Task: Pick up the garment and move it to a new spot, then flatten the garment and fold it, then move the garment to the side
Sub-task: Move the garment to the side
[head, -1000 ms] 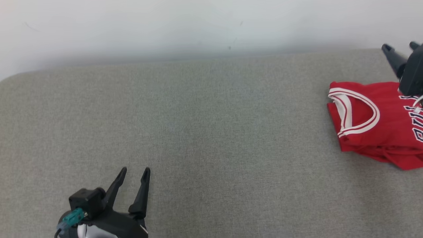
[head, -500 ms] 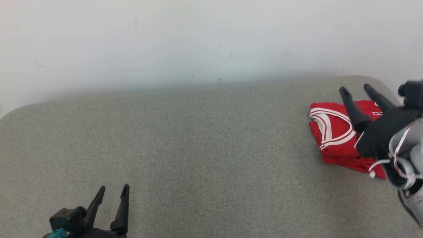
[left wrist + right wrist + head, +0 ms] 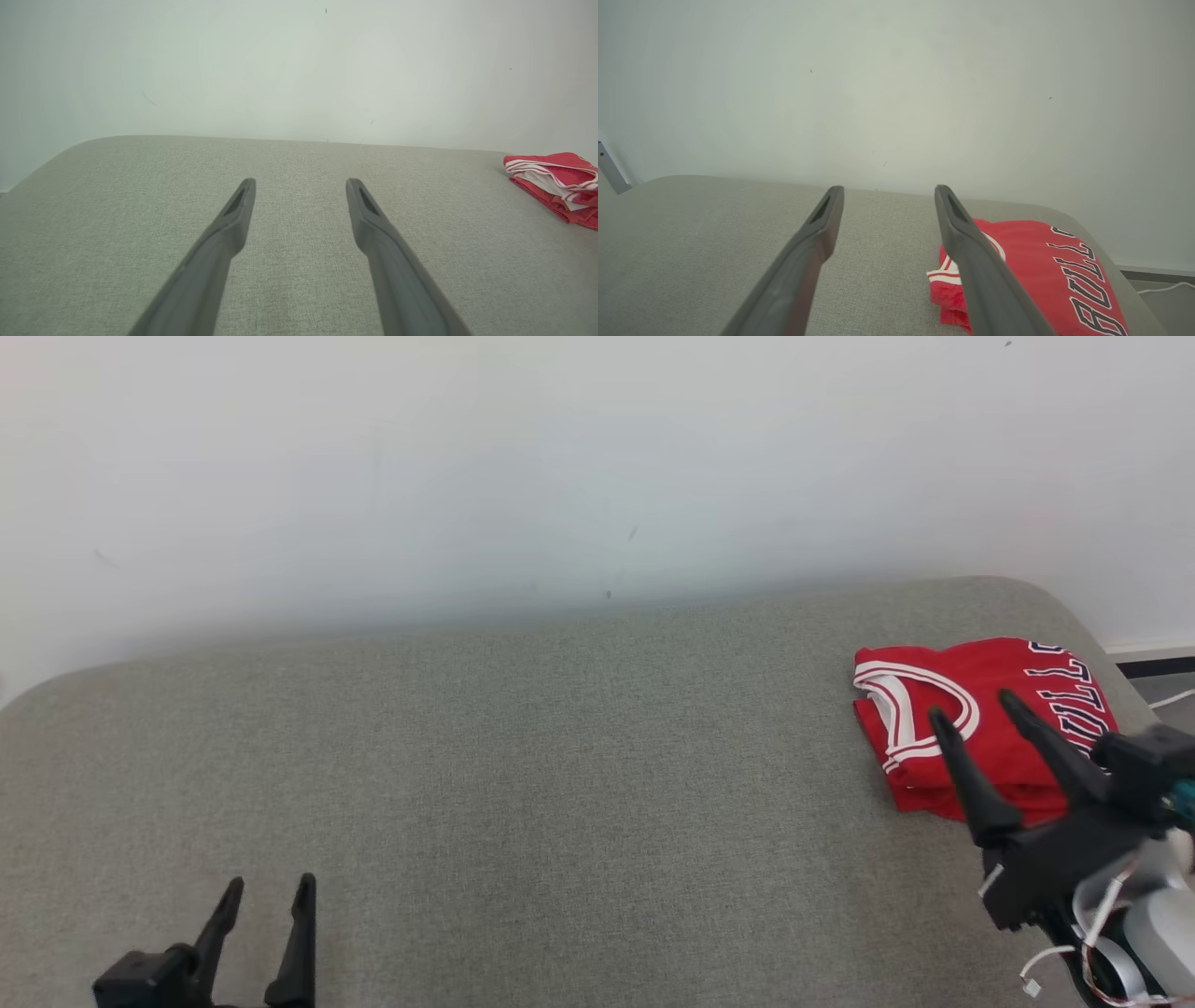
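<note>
Withdrawn, right fingers stand apart at folded garment near edge.

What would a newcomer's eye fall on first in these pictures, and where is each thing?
The folded red jersey stands out, lying at the far right end of the grey cushioned surface. The right tool, open, hovers at its near edge; the left tool, also open, is over bare fabric at the lower left.

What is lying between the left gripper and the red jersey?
Only bare grey padded surface lies between the left gripper and the red jersey; the head view shows it.
</note>
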